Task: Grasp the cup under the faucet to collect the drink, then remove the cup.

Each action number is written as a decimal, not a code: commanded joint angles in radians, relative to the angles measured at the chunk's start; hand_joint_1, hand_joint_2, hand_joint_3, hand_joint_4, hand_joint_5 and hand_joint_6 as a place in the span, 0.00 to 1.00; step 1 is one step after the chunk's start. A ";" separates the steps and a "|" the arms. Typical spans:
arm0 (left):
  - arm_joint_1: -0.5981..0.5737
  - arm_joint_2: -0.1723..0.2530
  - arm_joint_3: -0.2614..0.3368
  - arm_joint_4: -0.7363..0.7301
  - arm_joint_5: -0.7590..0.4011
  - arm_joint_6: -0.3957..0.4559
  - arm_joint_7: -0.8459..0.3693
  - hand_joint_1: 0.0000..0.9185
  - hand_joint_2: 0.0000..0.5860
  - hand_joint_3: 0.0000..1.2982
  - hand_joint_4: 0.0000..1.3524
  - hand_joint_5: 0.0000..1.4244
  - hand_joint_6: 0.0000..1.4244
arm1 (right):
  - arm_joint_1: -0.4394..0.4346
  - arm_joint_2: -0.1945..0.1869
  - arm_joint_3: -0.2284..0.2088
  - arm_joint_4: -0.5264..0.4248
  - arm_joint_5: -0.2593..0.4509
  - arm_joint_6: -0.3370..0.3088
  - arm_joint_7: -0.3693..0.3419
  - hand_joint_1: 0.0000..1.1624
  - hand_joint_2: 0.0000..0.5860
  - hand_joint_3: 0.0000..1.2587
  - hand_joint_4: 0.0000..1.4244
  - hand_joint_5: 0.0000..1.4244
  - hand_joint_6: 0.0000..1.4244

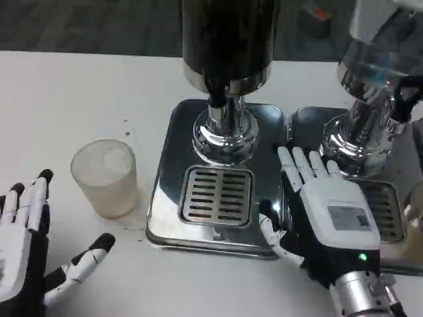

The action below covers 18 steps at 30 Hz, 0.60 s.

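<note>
A frosted translucent cup (106, 176) stands upright on the white table, left of the dispenser's steel base (172, 158). The dark drink dispenser (227, 39) rises above the base, with its faucet (218, 99) over the slotted drip grate (217, 196). My left hand (23, 254) lies at the lower left, fingers spread and holding nothing, a short gap below and left of the cup. My right hand (327, 214) rests with fingers extended over the right edge of the base, between the two dispensers, holding nothing.
A second dispenser (370, 72) with its own steel base and drip grate (383, 211) stands at the right. Small dark drops (127, 129) speckle the table near the cup. The table's far edge (86, 53) runs along the top.
</note>
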 commanded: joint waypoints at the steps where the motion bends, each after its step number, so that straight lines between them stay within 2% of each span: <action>1: -0.009 -0.003 0.001 0.016 -0.010 -0.009 0.005 0.00 0.24 0.00 0.00 0.00 0.00 | -0.014 0.000 0.001 0.008 -0.004 0.000 -0.009 0.33 0.91 0.01 0.00 0.00 0.00; 18: -0.025 -0.003 -0.002 0.033 -0.008 -0.020 0.005 0.00 0.23 0.00 0.00 0.00 0.00 | -0.010 0.002 0.007 0.002 -0.007 0.008 -0.005 0.34 0.90 0.01 0.00 0.00 0.00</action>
